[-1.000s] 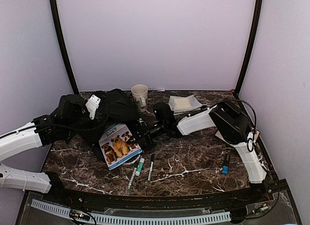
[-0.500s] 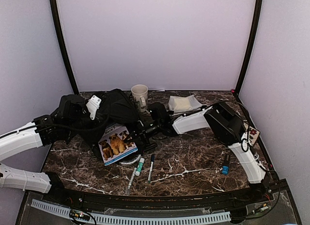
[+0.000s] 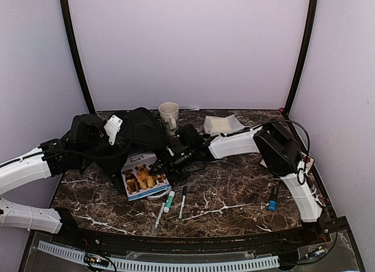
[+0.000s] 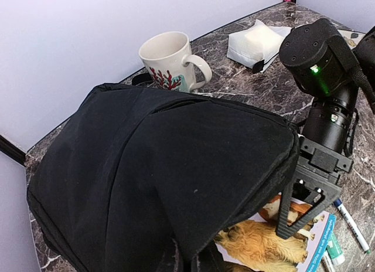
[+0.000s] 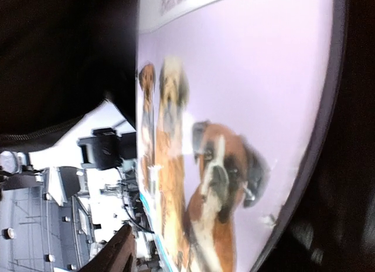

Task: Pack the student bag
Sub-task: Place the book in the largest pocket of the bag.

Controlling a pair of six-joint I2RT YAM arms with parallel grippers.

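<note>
The student bag [image 3: 136, 130] is a big black soft bag at the back left. My left gripper [image 3: 119, 142] is shut on its fabric and holds the flap [image 4: 176, 166] up like a tent. A book with dogs on its cover [image 3: 142, 177] lies with its upper edge under the raised flap. In the left wrist view the book [image 4: 263, 242] pokes out below the flap. My right gripper [image 3: 165, 165] is at the book's right edge, its black fingers [image 4: 287, 216] spread apart. In the right wrist view the cover [image 5: 234, 78] fills the middle of the frame.
A white mug [image 3: 169, 114] stands behind the bag, and a grey-white pouch [image 3: 222, 125] lies at the back right. Pens [image 3: 183, 200] and a marker [image 3: 169, 200] lie in front of the book. A small blue item [image 3: 273, 199] lies near the right arm's base.
My right gripper pushed the book left toward the bag's opening, then opened its jaws and let go. The left arm kept the flap raised.
</note>
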